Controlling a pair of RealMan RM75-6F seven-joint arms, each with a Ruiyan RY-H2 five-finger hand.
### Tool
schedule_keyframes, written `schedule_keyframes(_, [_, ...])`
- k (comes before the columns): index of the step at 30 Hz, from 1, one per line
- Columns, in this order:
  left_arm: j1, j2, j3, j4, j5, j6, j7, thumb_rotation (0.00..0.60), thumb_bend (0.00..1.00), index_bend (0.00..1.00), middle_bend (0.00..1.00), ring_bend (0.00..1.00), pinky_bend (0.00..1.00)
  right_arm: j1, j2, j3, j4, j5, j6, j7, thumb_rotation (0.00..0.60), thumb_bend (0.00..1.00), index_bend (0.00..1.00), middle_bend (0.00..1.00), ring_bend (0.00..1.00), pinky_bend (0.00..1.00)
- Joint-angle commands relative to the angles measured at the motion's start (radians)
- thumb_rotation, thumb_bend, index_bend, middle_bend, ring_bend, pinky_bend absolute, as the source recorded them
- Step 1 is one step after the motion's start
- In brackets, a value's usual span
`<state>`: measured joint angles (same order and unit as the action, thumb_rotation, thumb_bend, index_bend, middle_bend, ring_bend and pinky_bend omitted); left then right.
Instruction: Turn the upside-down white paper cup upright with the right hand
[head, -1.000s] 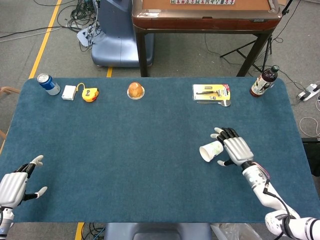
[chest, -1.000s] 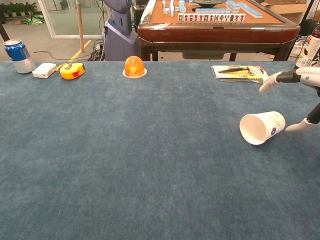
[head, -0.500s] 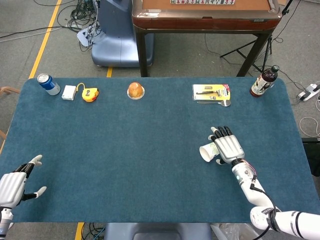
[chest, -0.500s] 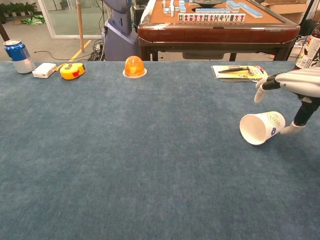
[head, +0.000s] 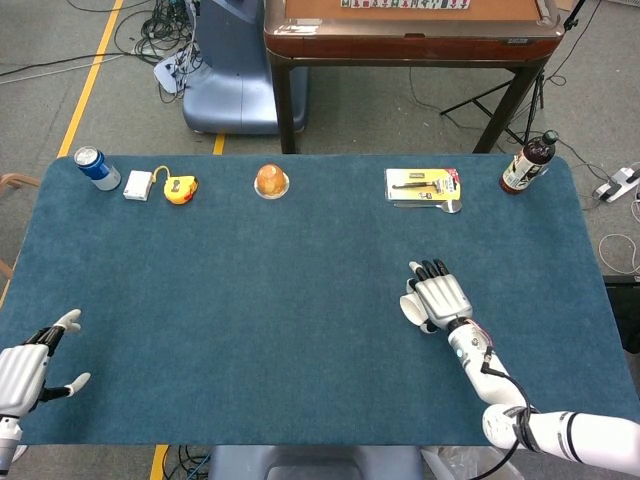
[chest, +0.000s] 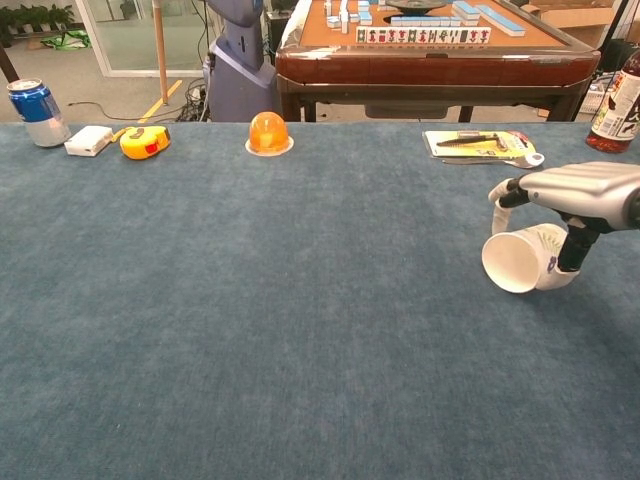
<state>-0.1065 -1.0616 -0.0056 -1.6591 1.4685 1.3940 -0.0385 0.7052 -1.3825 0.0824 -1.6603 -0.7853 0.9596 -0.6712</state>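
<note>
Lying on its side on the bench (chest: 300, 330), mouth toward robot's left — white paper cup (chest: 520, 262). Right robot hand (chest: 575, 195) arched over cup, fingers wrapping but grip unconfirmed — likely for tipping upright. Left robot hand (head: 25, 368) apart, holding nothing.

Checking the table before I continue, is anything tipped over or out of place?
Yes: the white paper cup lies on its side right of the table's middle, mouth open toward the left, under the right robot hand. Nothing looks spilled.
</note>
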Motion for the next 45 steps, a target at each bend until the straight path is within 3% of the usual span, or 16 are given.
schedule_keyframes(1, [0.0, 0.001, 0.0, 0.0, 0.0, 0.0, -0.001, 0.6, 0.15, 0.13, 0.29, 0.27, 0.44, 0.0, -0.008, -0.005, 0.01, -0.007, 0.01, 0.005, 0.6, 0.09, 0.39, 0.07, 0.0, 0.0])
schedule_keyframes(10, [0.0, 0.001, 0.0, -0.001, -0.001, -0.003, 0.0, 0.6, 0.15, 0.13, 0.29, 0.27, 0.44, -0.016, -0.02, -0.008, 0.031, -0.056, 0.037, 0.062, 0.6, 0.12, 0.47, 0.1, 0.0, 0.0])
schedule_keyframes(15, [0.0, 0.001, 0.0, 0.0, -0.002, -0.004, 0.0, 0.6, 0.15, 0.13, 0.29, 0.27, 0.44, -0.037, 0.01, 0.016, -0.005, -0.097, 0.043, 0.16, 0.6, 0.12, 0.48, 0.1, 0.0, 0.0])
schedule_keyframes(21, [0.0, 0.001, 0.001, -0.001, -0.001, -0.004, 0.002, 0.6, 0.15, 0.13, 0.29, 0.27, 0.44, -0.095, 0.072, 0.073, -0.059, -0.175, 0.013, 0.44, 0.6, 0.12, 0.48, 0.1, 0.0, 0.0])
schedule_keyframes(29, [-0.003, -0.003, 0.001, 0.002, -0.006, -0.012, 0.01, 0.6, 0.15, 0.13, 0.29, 0.27, 0.44, -0.184, 0.096, 0.111, -0.025, -0.295, -0.082, 0.915, 0.6, 0.12, 0.48, 0.11, 0.0, 0.0])
schedule_keyframes(38, [-0.003, -0.003, 0.001, 0.003, -0.009, -0.016, 0.008, 0.6, 0.15, 0.13, 0.29, 0.27, 0.44, -0.231, 0.078, 0.088, 0.094, -0.473, -0.195, 1.346, 0.6, 0.12, 0.48, 0.13, 0.0, 0.0])
schedule_keyframes(45, [-0.003, -0.002, 0.001, 0.003, -0.007, -0.014, 0.007, 0.6, 0.15, 0.13, 0.29, 0.27, 0.44, -0.231, 0.055, 0.047, 0.188, -0.604, -0.196, 1.487, 0.6, 0.12, 0.48, 0.13, 0.0, 0.0])
